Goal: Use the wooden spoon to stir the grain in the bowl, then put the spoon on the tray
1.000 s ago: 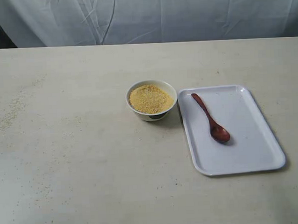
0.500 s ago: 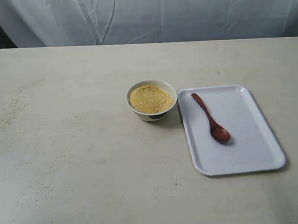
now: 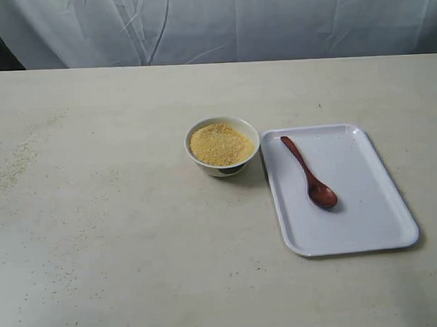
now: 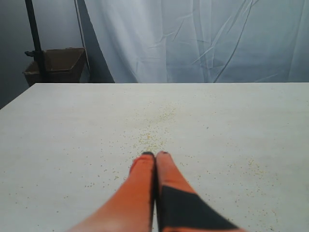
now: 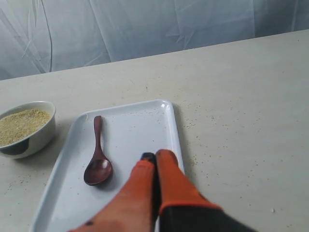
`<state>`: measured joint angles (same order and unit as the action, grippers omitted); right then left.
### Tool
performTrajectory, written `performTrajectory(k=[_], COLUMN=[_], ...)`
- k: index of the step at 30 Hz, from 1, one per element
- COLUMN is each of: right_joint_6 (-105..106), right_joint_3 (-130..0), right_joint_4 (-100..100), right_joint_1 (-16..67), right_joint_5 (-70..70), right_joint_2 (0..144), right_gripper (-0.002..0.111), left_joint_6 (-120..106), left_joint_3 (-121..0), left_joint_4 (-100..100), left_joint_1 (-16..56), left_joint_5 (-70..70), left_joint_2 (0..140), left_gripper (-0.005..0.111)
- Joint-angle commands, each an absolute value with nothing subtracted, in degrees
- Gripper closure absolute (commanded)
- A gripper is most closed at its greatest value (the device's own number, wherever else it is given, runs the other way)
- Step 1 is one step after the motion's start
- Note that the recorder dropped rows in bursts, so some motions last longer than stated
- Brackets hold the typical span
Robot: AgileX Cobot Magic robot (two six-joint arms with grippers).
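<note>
My left claw is clenched on nothing above stray granules on the tabletop. Mid-tabletop, the grain fills the bowl. Just beside it, toward the right edge, the wooden spoon lies in the tray, head toward the near edge. My right claw, clenched and empty, hangs over the tray.

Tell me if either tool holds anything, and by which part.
Nothing is held. The left tool and right tool are shut, empty; the dark reddish-brown wooden spoon lies on the white rectangular tray.
</note>
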<state>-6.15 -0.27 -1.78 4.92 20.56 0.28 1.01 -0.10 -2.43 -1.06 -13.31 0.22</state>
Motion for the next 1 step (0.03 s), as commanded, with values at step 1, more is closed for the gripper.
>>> performTrajectory(k=[1], right_joint_6=[-5.9], right_joint_3=[0.0], right_joint_4=[-1.8], right_joint_1=[5.1], right_joint_5=[20.2], right_joint_2=[0.0], right_gripper=[0.108], left_joint_6=[1.0], left_joint_3=[0.0], left_joint_4=[-2.4], left_joint_1=[-1.2], left_joint_5=[-13.2], left_joint_2=[0.0], left_gripper=[0.107])
